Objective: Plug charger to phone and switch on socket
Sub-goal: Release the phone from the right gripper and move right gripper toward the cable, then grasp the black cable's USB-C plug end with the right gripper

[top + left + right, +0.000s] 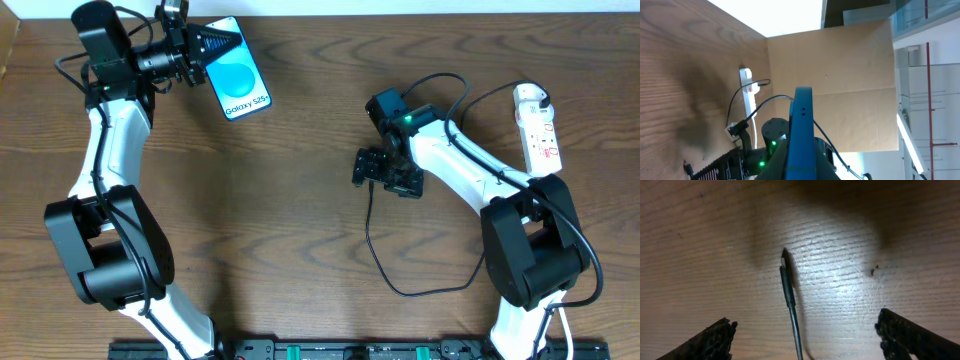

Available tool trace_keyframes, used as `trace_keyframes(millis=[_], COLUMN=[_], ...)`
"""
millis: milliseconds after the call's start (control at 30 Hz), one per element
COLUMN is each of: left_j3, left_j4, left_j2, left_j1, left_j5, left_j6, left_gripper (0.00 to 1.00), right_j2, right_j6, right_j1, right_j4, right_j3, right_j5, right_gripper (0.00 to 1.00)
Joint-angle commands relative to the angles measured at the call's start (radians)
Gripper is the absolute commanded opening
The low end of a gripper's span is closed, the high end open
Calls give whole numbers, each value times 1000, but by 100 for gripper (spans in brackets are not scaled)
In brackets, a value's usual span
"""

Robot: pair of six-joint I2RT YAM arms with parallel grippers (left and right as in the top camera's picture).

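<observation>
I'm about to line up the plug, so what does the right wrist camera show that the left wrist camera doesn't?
Only the right wrist view: the charger with its plug tip lying on the wood, just ahead of the open right gripper. Only the left wrist view: the phone seen edge-on in the left gripper, and the white socket far across the table. Both: the wooden table surface and a run of black cable.

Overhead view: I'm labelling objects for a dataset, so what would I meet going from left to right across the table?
phone → right pincer → socket
</observation>
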Motion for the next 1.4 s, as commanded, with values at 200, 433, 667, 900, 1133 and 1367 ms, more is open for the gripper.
trace_keyframes(millis=[200,433,667,900,1133,1367], left_j3=[8,8,8,8,8,8], left_j4=[6,6,6,6,6,6], left_j2=[-22,-22,-22,-22,-22,-22], left_j1=[2,2,2,2,2,2], left_j5=[29,29,29,29,29,29], left_j6=[18,18,18,18,18,18], left_gripper=[7,7,7,7,7,7], right_j2=[40,40,41,71,72,72], right_j6=[-37,-35,-36,-59,-31,-20], right_j1=[10,10,11,43,43,46], right_j4=[11,4,12,30,52,55], right_j3=[-4,-4,-3,-4,-4,-5], right_j5=[-55,-25,-9,54,130,128], right_gripper=[84,73,74,74,61,52])
